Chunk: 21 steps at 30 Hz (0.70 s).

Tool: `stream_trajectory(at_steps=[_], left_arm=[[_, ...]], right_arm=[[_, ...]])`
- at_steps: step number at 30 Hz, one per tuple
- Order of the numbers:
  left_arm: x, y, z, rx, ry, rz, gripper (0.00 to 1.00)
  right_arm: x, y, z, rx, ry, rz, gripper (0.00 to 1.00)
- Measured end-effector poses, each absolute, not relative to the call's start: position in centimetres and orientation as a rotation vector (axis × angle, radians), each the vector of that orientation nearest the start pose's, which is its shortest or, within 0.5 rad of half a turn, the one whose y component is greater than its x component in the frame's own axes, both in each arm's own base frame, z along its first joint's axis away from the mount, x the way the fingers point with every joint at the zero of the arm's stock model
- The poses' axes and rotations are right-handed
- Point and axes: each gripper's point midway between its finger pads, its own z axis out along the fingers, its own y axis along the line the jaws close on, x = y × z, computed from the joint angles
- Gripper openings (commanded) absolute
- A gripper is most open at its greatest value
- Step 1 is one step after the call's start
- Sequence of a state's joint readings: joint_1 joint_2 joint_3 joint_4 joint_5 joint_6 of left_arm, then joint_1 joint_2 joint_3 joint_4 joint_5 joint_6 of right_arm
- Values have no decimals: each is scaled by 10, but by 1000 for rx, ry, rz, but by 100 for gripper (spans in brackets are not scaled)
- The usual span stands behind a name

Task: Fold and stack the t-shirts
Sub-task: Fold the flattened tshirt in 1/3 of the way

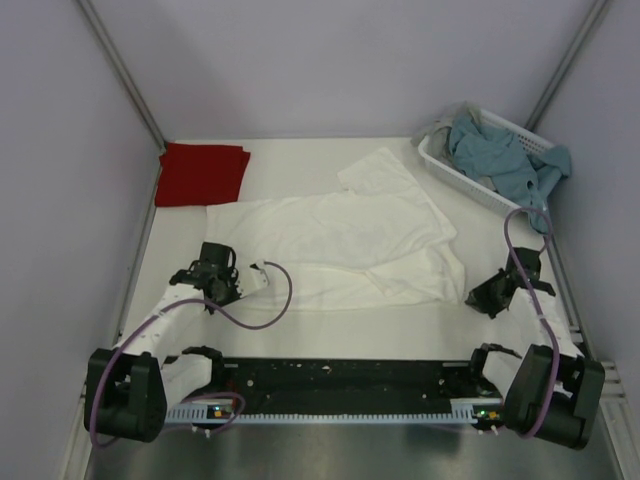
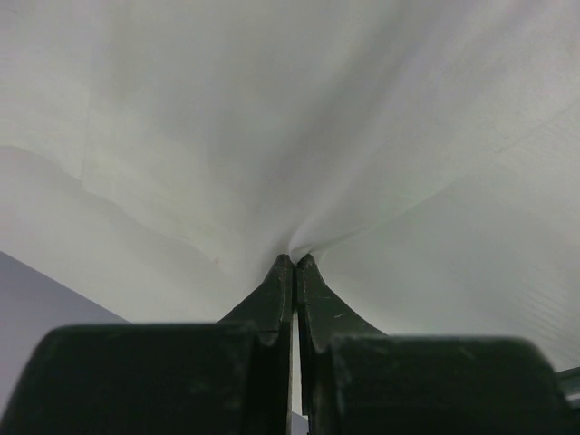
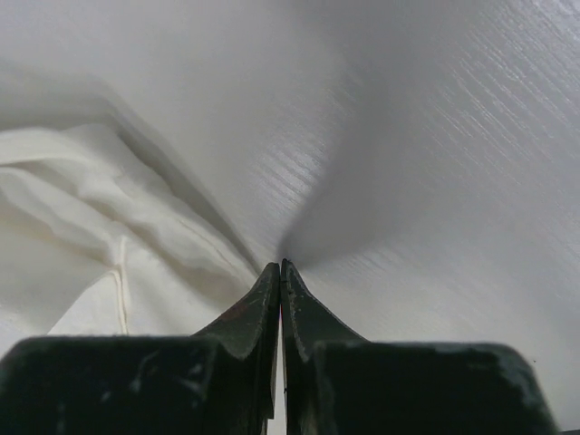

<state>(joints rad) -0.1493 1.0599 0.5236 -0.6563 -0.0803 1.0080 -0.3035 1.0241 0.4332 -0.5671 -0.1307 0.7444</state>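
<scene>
At the near edge of the table, the left gripper has its jaws pinched tight on the left hem of the white t-shirt, which lies spread mid-table. A dark red t-shirt lies folded in the far left corner. The right gripper has its jaws pressed together, tips on bare table just beside the white shirt's right edge. At far right, a white basket holds blue-grey cloth.

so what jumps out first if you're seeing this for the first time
A large white t-shirt lies rumpled across the middle of the table, and the left fingers are pinched shut on a fold of it at its near left edge. A folded dark red t-shirt sits in the far left corner. A white slotted basket holding crumpled blue-grey cloth stands at the far right.
</scene>
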Motion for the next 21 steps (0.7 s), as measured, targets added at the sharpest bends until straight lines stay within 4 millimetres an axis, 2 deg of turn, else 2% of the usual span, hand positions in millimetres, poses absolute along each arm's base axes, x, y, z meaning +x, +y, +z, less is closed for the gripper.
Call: stream_trajectory(at_steps=[2, 3, 5, 6, 13, 18, 21], left_arm=[[209, 19, 34, 1523, 2362, 335, 0], [209, 19, 34, 1524, 2360, 337, 0], [209, 19, 34, 1527, 2359, 337, 0], [209, 19, 34, 1527, 2359, 337, 0], [209, 19, 33, 1529, 2361, 335, 0], [212, 19, 36, 1524, 2355, 337, 0], [215, 18, 39, 1518, 2346, 341, 0]], right_arm=[[196, -9, 16, 1342, 2400, 298, 0], [196, -8, 17, 1338, 2402, 303, 3], [196, -7, 18, 1329, 2405, 315, 16], [196, -5, 19, 1320, 2402, 327, 25], [197, 3, 44, 1263, 2333, 384, 50], [195, 25, 48, 1234, 2361, 445, 53], [195, 31, 47, 1261, 2368, 465, 54]])
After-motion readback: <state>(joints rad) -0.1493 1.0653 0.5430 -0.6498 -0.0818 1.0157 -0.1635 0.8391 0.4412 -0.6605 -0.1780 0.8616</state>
